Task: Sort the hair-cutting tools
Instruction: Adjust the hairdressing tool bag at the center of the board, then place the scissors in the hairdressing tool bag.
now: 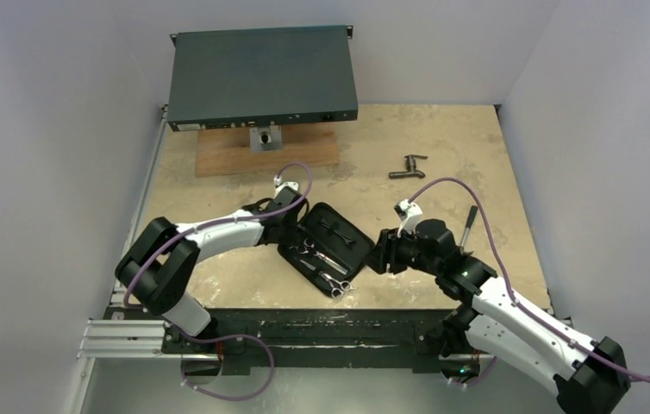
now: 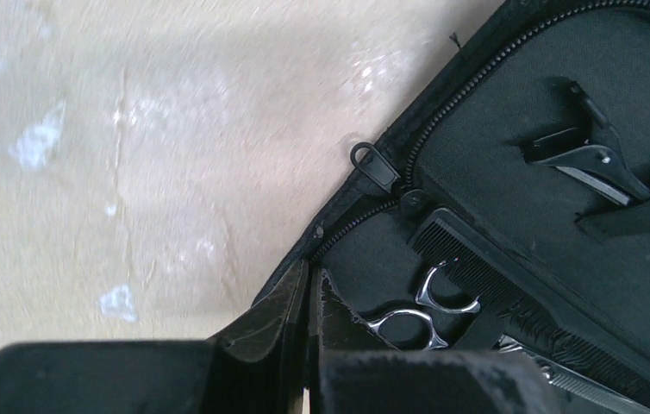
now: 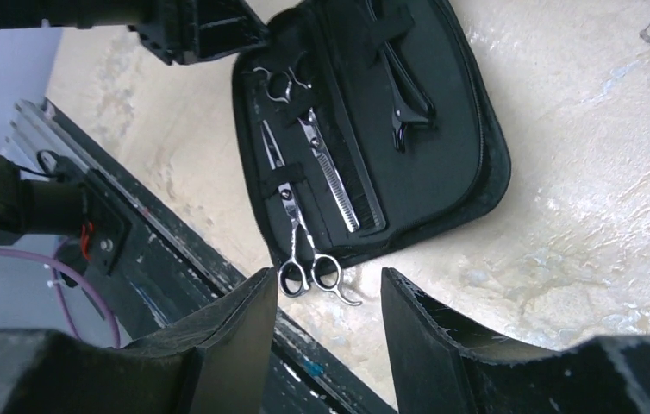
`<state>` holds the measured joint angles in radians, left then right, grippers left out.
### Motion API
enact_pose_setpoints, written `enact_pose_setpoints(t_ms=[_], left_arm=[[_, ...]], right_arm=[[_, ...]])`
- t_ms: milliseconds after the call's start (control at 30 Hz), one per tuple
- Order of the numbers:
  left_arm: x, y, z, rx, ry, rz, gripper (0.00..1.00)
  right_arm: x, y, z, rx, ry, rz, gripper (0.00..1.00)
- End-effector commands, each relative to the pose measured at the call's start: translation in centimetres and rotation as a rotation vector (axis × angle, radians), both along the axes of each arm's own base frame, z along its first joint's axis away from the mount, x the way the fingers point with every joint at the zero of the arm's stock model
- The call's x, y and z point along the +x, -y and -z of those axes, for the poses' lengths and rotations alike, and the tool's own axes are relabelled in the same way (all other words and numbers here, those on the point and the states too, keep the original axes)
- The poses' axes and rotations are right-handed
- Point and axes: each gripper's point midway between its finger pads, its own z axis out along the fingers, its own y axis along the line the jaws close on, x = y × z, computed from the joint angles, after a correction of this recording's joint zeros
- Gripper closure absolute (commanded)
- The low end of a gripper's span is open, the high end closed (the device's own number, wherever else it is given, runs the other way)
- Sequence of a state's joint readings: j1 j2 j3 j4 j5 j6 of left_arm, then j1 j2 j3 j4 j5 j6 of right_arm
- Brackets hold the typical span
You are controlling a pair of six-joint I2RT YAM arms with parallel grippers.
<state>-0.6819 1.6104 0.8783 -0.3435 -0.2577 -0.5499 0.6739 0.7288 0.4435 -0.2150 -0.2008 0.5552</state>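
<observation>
Black hard-plastic fingers of the right gripper (image 3: pixel 327 280) stand apart above the near end of the case, holding nothing. Below the gap, the polished finger rings of a pair of small silver scissors (image 3: pixel 303 246) stick out past the near edge of an open, rounded black fabric zip case (image 3: pixel 464 172), with the blades tucked under an elastic strap. The case lies flat at the middle of the table, between the two grippers.

Further in, a second pair of silver scissors (image 2: pixel 425 312) lies beside a slim black toothed comb (image 2: pixel 498 278). On the far half, a thin black clip-like piece (image 3: pixel 403 108) is held under a band.

At the case's left rim, the left gripper (image 2: pixel 309 285) has its fingers pressed together right by the coiled zip. I cannot tell whether fabric is pinched between them.

Beyond, on the rough beige table (image 1: pixel 442 138), a small dark-headed hammer (image 1: pixel 470 221) lies to the right and a dark metal T-shaped fitting (image 1: pixel 408 166) sits farther back. A flat brown wooden board (image 1: pixel 218 157) carries a flat dark-grey metal box (image 1: pixel 261 73) at the far left.
</observation>
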Motion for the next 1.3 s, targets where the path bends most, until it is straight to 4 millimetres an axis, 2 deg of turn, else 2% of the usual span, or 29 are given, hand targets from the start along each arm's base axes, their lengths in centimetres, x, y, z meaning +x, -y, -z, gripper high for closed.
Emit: enact_pose_setpoints(t_ms=[0,133,233,333,400,533,667,933,1067,1267], left_arm=[[-3.2,-1.7,1.7,-0.083,-0.059,-0.235,1.0],[-4.1,-1.3,2.2,-0.142,-0.058,-0.322,1.0],[-3.9,-1.5,2.1,-0.125,-0.044,-0.331,1.0],[-3.5,-1.9,1.6,-0.095,-0.016,-0.302,1.0],[-3.4,-1.9,1.4,-0.09,-0.006,-0.28,1.0],[-3.9,-1.8,1.7,-0.119,-0.012,-0.284,1.0],[-4.5,-1.5,2.6,-0.153,-0.033,-0.29,1.0],[-4.9,-1.5,3.2,-0.162,-0.039,-0.278,1.0],[-4.9,-1.7,3.2,-0.16,-0.033,-0.269,1.0],[-5.3,-2.0,3.5,-0.156,-0.045,-0.262,1.0]], right_arm=[[1.1,-1.1,-2.1,-0.018,0.078,-0.024,0.53],[1.3,-2.7,-3.0,-0.099,0.114,-0.047,0.54],[0.9,-4.3,-3.3,-0.208,0.148,-0.093,0.53],[1.0,-4.7,-1.7,-0.353,0.15,-0.114,0.55],[0.4,-5.4,-0.9,-0.382,0.173,-0.147,0.59],[-2.1,-7.4,0.6,-0.399,0.22,-0.246,0.66],[-3.8,-8.8,2.7,-0.494,0.224,-0.315,0.67],[-4.3,-8.5,6.9,-0.671,0.149,-0.329,0.67],[-4.8,-8.3,7.4,-0.662,0.112,-0.316,0.65],[-4.3,-8.0,7.5,-0.688,0.11,-0.285,0.62]])
